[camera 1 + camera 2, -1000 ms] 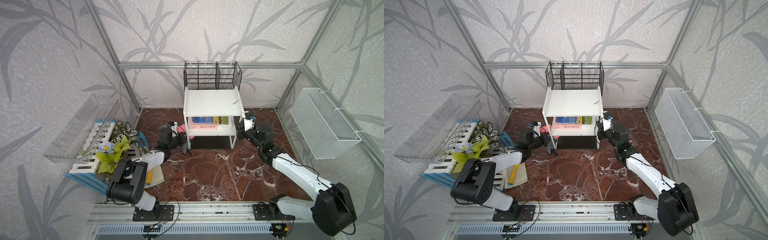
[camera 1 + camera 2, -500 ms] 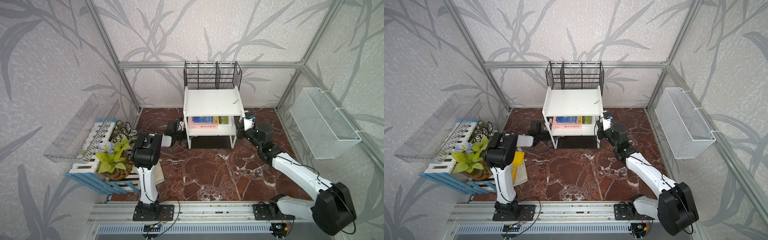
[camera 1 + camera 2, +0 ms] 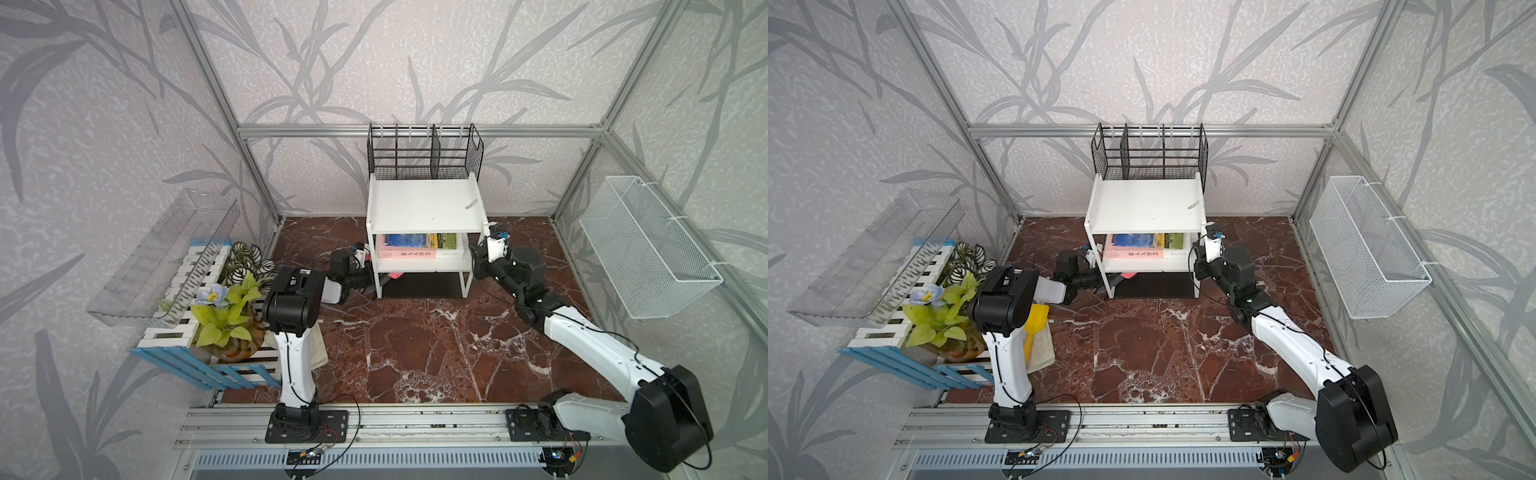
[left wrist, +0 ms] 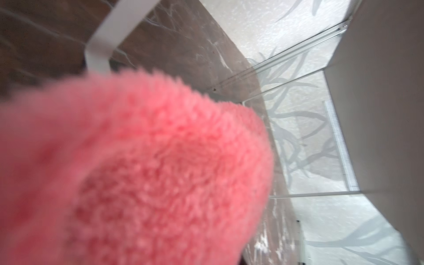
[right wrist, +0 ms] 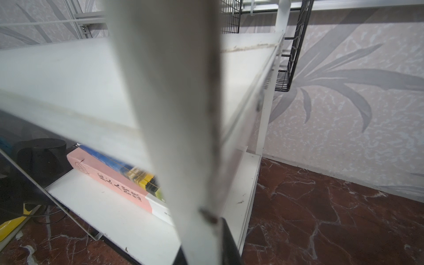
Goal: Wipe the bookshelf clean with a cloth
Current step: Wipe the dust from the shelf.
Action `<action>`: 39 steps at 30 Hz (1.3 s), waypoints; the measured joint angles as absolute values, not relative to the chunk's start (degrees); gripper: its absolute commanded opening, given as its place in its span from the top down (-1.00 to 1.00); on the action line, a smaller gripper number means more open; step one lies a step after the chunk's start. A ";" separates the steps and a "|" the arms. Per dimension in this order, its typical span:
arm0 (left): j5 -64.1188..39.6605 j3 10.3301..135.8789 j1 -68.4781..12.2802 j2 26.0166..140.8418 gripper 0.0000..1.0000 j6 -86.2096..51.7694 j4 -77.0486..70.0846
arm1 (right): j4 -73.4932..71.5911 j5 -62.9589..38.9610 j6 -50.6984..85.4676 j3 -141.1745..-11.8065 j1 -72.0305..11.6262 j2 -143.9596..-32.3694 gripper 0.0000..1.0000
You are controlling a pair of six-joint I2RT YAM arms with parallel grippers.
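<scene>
The cloth (image 3: 395, 274) is bunched just under the lower board of the bookshelf (image 3: 424, 203), pinched in the closed left gripper (image 3: 373, 277). That arm reaches in low from the shelf's left side. The right gripper (image 3: 475, 261) clamps the shelf's front right post, its arm stretched forward.

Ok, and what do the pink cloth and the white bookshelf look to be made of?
The cloth: soft terry or microfibre, judging by its fluffy pink pile; matte. The bookshelf: flat boards with a smooth matte white coating, perhaps painted metal or laminate, on a thin white tube frame that looks like painted metal; grime streaks mark the board edges.
</scene>
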State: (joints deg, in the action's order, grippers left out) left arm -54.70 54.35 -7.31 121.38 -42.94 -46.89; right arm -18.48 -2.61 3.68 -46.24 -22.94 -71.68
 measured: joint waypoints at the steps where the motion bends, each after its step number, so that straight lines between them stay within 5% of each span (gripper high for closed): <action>1: -56.62 54.57 -7.22 122.54 1.00 -45.76 -50.19 | -18.44 -2.59 3.68 -46.24 -22.94 -71.66 1.00; 12: -57.98 76.47 -7.16 131.37 1.00 -40.86 -33.23 | -17.72 -2.66 3.79 -46.61 -22.94 -71.66 1.00; 21: -53.52 55.31 -7.99 116.14 1.00 -31.94 -26.55 | -17.06 -2.44 3.88 -46.76 -22.81 -71.37 1.00; 31: -50.74 74.13 -7.79 125.91 1.00 -25.21 -16.10 | -15.77 -2.55 4.12 -47.68 -22.98 -71.70 1.00; 39: -42.61 69.80 -2.28 119.28 1.00 -29.91 -18.17 | -15.38 -2.46 4.23 -47.83 -23.00 -71.70 1.00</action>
